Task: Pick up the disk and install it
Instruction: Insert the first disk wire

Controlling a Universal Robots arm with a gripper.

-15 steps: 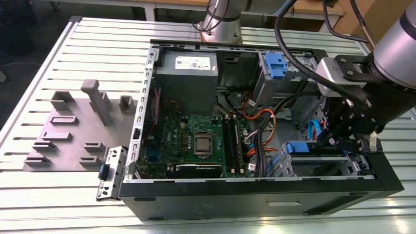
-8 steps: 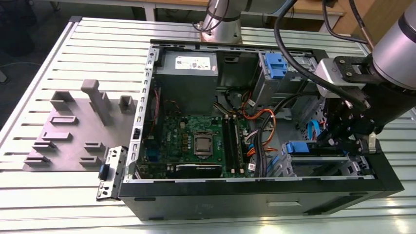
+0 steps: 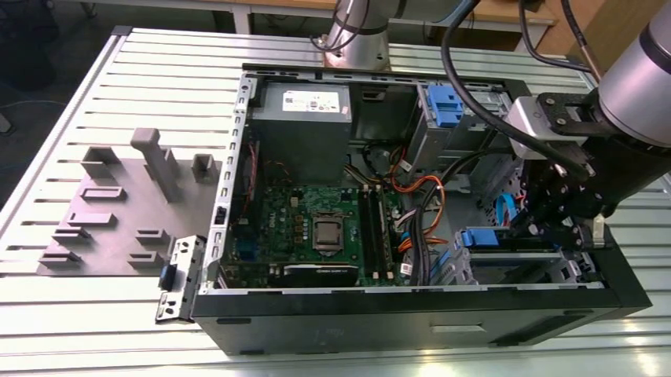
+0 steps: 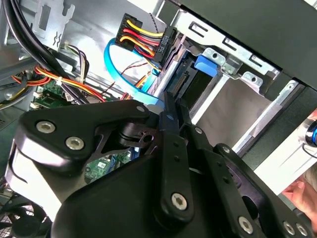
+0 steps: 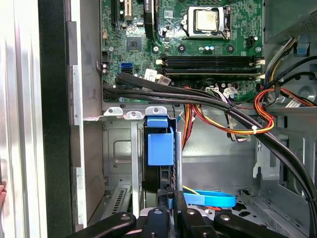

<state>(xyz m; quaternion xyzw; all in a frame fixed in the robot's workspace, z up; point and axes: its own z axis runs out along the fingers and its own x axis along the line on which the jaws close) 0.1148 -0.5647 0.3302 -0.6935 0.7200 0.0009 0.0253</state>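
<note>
The disk (image 5: 160, 148) stands on its edge in the metal bay (image 5: 116, 153) at the front corner of the computer case (image 3: 419, 314). In the first wrist view you can see its blue bracket, with the dark body of the disk below it. In the exterior view the blue bracket (image 3: 491, 238) sits at the top of the same bay, near the case's front wall.

The gripper (image 5: 166, 196) is right at the back end of the disk. Its two black fingers (image 4: 174, 124) look pressed close together on the thin edge of the disk, so I think it is holding the disk.

The step in hand looks like sliding the disk home into the bay. To do this well, the disk should stay straight with the bay's walls and not tip. The push should be slow and even, so the bracket does not catch on the metal tabs at the bay's edge.

A blue flat cable (image 5: 210, 200) lies just beside the fingers, and a bunch of red, yellow and black wires (image 5: 237, 124) hangs near. These should stay out of the way.

The case lies open on the counter (image 3: 94, 314). Inside it are the green board (image 3: 314, 228), a grey power box (image 3: 302, 106) at the back corner, and one more blue piece (image 3: 445, 106) in the back bay.
</note>
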